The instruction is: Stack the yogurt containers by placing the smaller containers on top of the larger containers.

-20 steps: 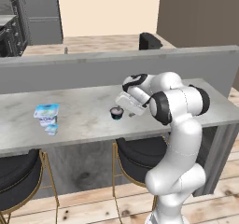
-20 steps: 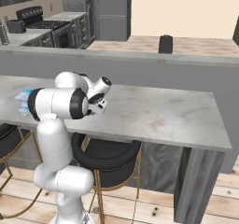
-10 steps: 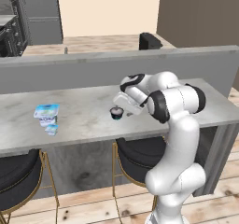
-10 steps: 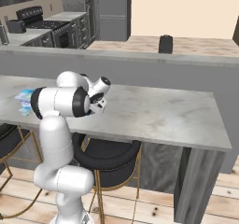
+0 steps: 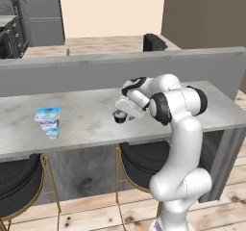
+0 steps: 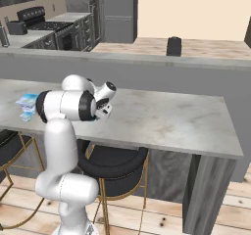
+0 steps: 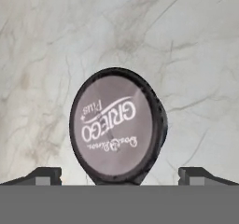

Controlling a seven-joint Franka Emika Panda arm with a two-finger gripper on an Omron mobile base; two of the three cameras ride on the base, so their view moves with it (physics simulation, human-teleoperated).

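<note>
Hand view: the gripper (image 7: 119,174) is spread wide, its two dark fingertips (image 7: 43,174) at the lower corners, one on each side of the small round dark cup (image 7: 116,127). The cup's grey lid with white "Griego" lettering faces the camera. Neither tip touches the cup; marble shows in the gaps on both sides.

Left base view: the gripper (image 5: 126,110) sits low over the grey marble counter (image 5: 86,121), directly above the dark cup with teal base (image 5: 118,117), which stands on the counter. Well apart to the left, the pale-blue-and-white boxy tub (image 5: 47,116) stands on the counter, and the tiny pale-blue pack (image 5: 53,133) lies just in front of it.
</note>
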